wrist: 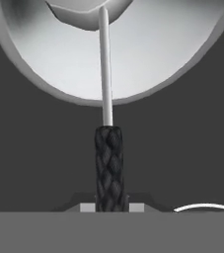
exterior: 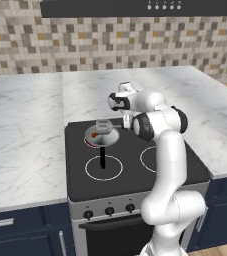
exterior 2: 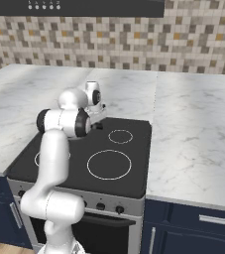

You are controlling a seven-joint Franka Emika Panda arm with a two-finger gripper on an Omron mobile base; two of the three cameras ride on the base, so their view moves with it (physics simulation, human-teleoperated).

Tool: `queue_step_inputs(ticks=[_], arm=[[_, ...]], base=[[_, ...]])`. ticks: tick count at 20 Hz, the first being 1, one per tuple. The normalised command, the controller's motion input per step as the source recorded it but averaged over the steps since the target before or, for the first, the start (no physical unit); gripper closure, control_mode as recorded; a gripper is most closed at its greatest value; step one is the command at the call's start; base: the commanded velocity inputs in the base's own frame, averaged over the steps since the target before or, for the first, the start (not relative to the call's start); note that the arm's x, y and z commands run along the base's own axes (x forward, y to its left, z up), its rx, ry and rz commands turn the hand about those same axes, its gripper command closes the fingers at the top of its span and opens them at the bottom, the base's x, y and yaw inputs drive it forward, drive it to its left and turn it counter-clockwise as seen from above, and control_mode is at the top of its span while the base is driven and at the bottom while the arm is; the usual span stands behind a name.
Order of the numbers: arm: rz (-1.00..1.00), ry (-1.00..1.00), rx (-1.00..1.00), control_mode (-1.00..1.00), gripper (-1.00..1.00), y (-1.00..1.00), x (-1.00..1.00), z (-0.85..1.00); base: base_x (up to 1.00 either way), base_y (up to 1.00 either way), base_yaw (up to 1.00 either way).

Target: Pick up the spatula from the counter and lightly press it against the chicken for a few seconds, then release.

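Hand view: your jaws clamped on dark braided handle of spatula [wrist: 108,168], low in frame. Thin white shaft runs from it over rim into grey pan [wrist: 172,64]. Left base view shows you pan on stove [exterior: 135,177], rear-left burner, orange chicken [exterior: 94,134] inside; blade contact with it unclear. Marble counter [exterior: 25,130] flanks stove.

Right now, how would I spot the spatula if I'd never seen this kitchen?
Find the black stovetop between the white marble counters. At its back left sits a round grey metal pan. The spatula is the thin pale rod with a black woven handle, reaching over that pan.
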Motion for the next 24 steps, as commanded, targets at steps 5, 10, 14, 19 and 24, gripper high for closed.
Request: queue_step_inputs(ticks=[5,10,14,19,24], arm=[[0.0,0.21,0.0,-1.0,1.0,0.0,0.0,-0.2],[0.0,0.24,0.0,-1.0,1.0,0.0,0.03,-0.12],[0.0,0.13,0.0,-1.0,1.0,0.04,0.04,0.0],[0.0,0.07,0.0,-1.0,1.0,0.05,0.0,0.0],[0.0,0.01,0.0,-1.0,1.0,0.11,0.0,0.0]], base=[[0.0,0.0,0.0],[0.0,0.0,0.0],[0.0,0.0,0.0],[0.0,0.0,0.0],[0.0,0.0,0.0]])
